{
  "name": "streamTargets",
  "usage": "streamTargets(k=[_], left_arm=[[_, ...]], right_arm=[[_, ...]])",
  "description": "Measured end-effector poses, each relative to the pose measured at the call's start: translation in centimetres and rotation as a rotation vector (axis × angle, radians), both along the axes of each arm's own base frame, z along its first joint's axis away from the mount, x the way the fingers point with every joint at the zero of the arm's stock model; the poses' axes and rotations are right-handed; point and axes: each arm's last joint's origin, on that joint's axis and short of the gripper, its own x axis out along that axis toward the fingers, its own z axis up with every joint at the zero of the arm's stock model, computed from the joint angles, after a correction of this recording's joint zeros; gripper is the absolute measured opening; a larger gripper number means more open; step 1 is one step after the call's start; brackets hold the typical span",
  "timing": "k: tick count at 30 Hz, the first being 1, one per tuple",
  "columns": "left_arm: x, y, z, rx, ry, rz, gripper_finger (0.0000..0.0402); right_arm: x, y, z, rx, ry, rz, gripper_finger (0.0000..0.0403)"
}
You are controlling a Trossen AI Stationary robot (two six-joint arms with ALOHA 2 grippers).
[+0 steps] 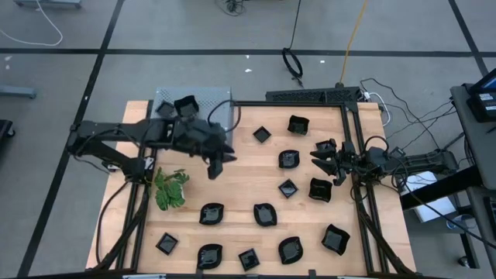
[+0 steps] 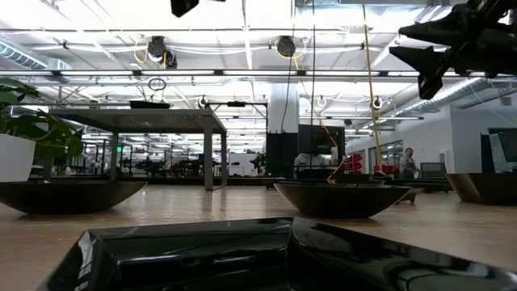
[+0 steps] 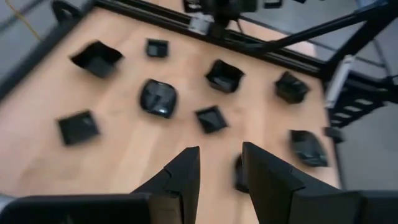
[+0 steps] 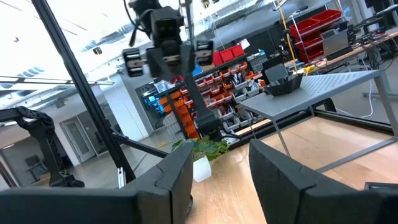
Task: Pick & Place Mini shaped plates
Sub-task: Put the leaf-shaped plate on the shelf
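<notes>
The left gripper (image 1: 218, 166) hangs empty, fingers parted, above the wooden table (image 1: 240, 194); the right gripper (image 1: 324, 160) waits open at three o'clock. Mini shaped plates (image 1: 265, 215) lie scattered across the table, two on the grey shelf (image 1: 174, 99) at eleven o'clock. No readable writing.

The nearest glossy black shallow dish (image 2: 194, 255) is cut off by the low view's bottom edge, its outline unreadable.
</notes>
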Motion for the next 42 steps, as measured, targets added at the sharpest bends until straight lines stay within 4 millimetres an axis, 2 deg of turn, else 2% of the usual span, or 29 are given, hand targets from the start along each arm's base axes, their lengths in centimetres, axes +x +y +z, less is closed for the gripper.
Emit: streamTargets(k=[12, 23, 31, 34, 42], left_arm=[[0.1, -5.2, -0.6, -0.175, 0.037, -0.056, 0.0122], [0.1, -8.7, -2.0, -0.1, 0.094, -0.122, 0.0122], [-0.7, -9.2, -2.5, -0.009, 0.139, -0.057, 0.0122], [-0.9, -9.6, -2.6, -0.001, 0.149, -0.058, 0.0122], [-0.8, -10.4, -3.3, -0.038, 0.194, -0.063, 0.0122]], right_arm=[[0.0, 0.0, 0.0, -0.073, 0.006, -0.016, 0.0144], [-0.1, -0.1, 0.4, -0.051, -0.038, -0.045, 0.0144], [-0.7, -0.1, 2.0, 0.21, -0.238, 0.037, 0.0144], [-0.9, -0.2, 2.5, 0.224, -0.299, 0.044, 0.0144], [-1.1, -0.4, 2.7, 0.262, -0.332, -0.012, 0.0144]])
